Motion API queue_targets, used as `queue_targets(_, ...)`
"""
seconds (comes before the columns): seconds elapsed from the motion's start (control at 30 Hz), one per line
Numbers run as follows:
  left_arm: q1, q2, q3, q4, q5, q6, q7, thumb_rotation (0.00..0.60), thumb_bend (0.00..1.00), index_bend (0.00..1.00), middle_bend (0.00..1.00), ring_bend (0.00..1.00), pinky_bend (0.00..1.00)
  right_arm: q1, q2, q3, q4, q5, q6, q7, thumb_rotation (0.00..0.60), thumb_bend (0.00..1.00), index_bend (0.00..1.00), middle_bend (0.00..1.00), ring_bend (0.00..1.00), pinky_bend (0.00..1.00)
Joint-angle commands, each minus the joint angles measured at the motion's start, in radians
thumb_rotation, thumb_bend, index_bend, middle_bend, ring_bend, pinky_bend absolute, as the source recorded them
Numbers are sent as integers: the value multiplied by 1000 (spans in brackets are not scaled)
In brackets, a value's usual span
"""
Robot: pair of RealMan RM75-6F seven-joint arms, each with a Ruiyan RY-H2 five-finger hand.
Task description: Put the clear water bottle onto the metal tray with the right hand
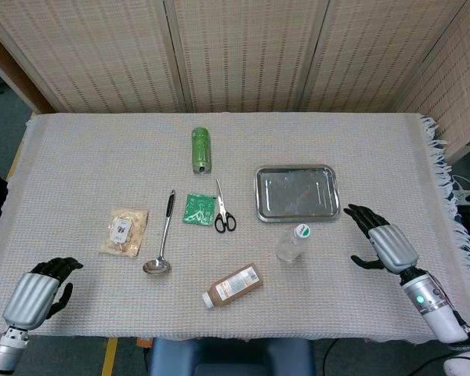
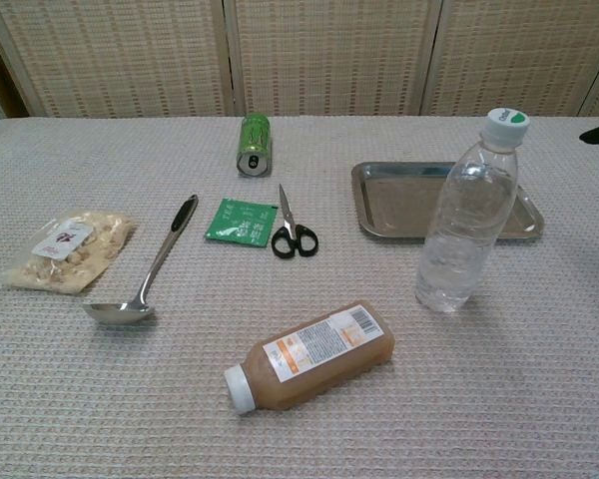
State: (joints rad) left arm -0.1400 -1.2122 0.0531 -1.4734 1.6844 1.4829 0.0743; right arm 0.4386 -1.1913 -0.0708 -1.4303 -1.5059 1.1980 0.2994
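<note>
The right hand rests low over the cloth near the table's right edge, holding nothing, its dark fingers spread apart and turned toward the table's middle. The clear water bottle stands upright on the cloth, cap up, so its long axis is vertical; it lies to the inner side of that hand, toward the centre, at about the same depth, with bare cloth between the two. In the chest view the bottle rises in front of the metal tray, and only dark fingertips of the right hand show at the right border. From above, the tray lies just beyond the bottle, farther from the robot, near but not touching, and nothing stands on it. The right hand is clearly the nearer one: the left hand sits at the near left corner, well apart, fingers loosely curled around nothing. Judging by this layout, the coming move is a sideways reach inward to close around the bottle's body, then a short carry away from the robot.
</note>
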Motion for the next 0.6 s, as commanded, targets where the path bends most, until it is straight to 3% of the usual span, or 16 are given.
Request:
queue_targets(0.03,1,3,1,-2,7,8,-1,600,587,323,287,250,380,-2,-1,3,-1,-6,-6,1,600,0,0,0,0,168)
queue_targets(0.27,3,5,5,-7,20,17,2,600,587,323,287,250,381,2,6,-1,7,-56,-17,86,600,0,0,0,0,175)
queue_targets(0.6,9,8,7,-15,31,36,7,600,587,323,286,250,381,85,-35,-61,94,-227,-67,467,600,0,0,0,0,177)
